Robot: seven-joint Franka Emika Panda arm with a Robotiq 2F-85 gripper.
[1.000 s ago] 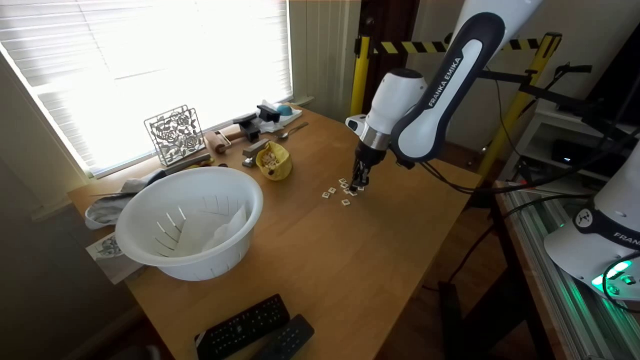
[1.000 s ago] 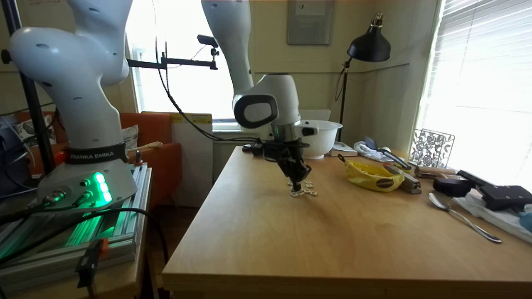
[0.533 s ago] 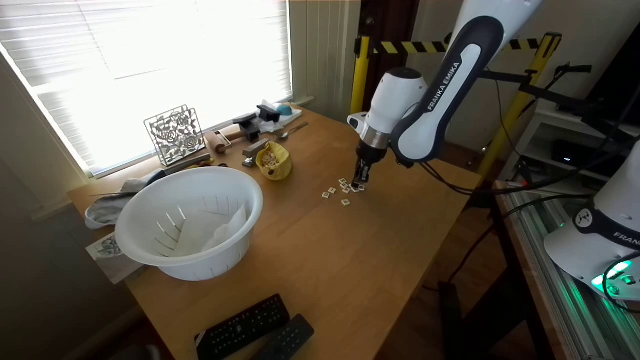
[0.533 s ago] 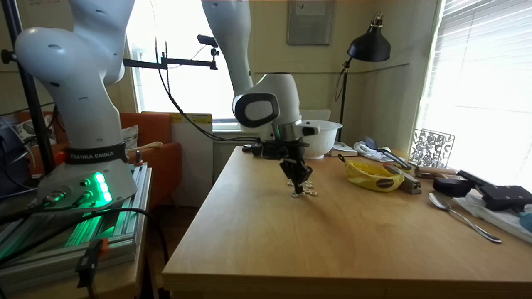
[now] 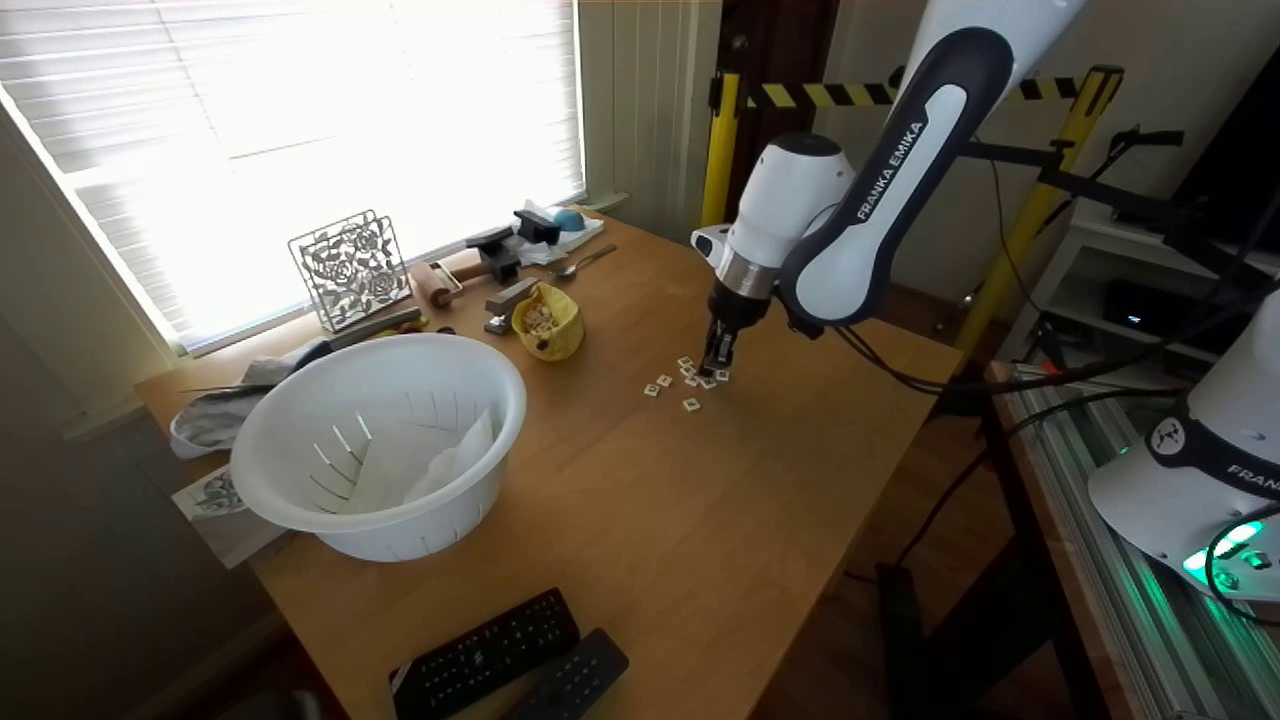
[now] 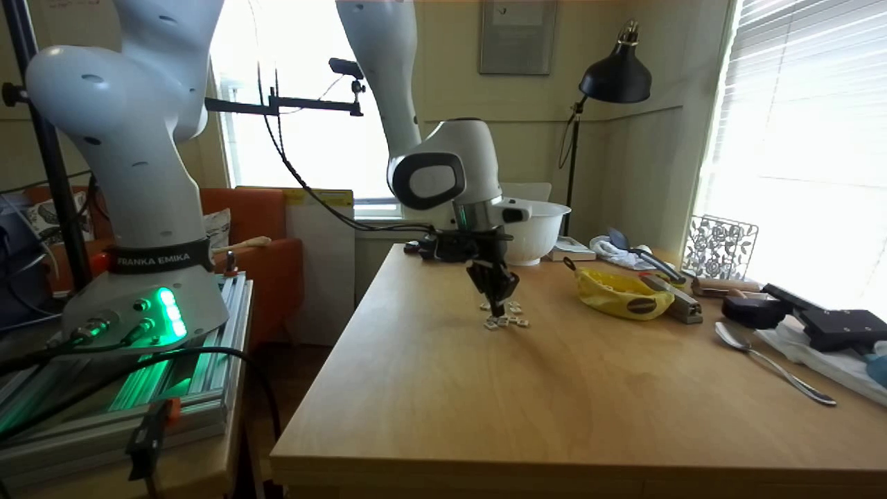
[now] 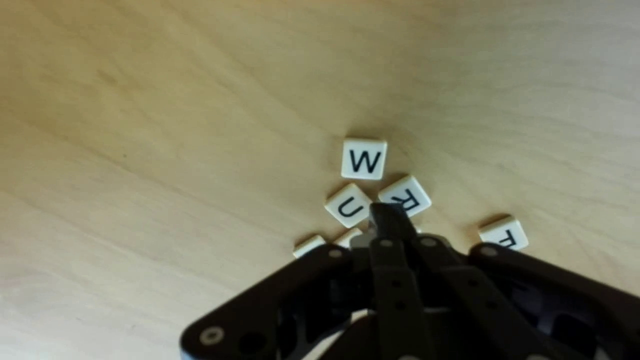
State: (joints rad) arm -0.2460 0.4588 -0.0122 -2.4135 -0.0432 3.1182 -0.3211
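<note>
Aiming at letter tiles (image 7: 364, 159), apparently | your tool (image 7: 392, 214) pinched narrow, nothing visibly held | next: likely spread it before gripping

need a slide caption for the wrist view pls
Closed pincer over scattered letter tiles, the W tile and U tile plainly readable on the wooden tabletop.

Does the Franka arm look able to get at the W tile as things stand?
Probably yes, once the jaws open; they look shut. In the wrist view nothing covers the W tile, though the U tile lies close by and might crowd a grasp.
</note>
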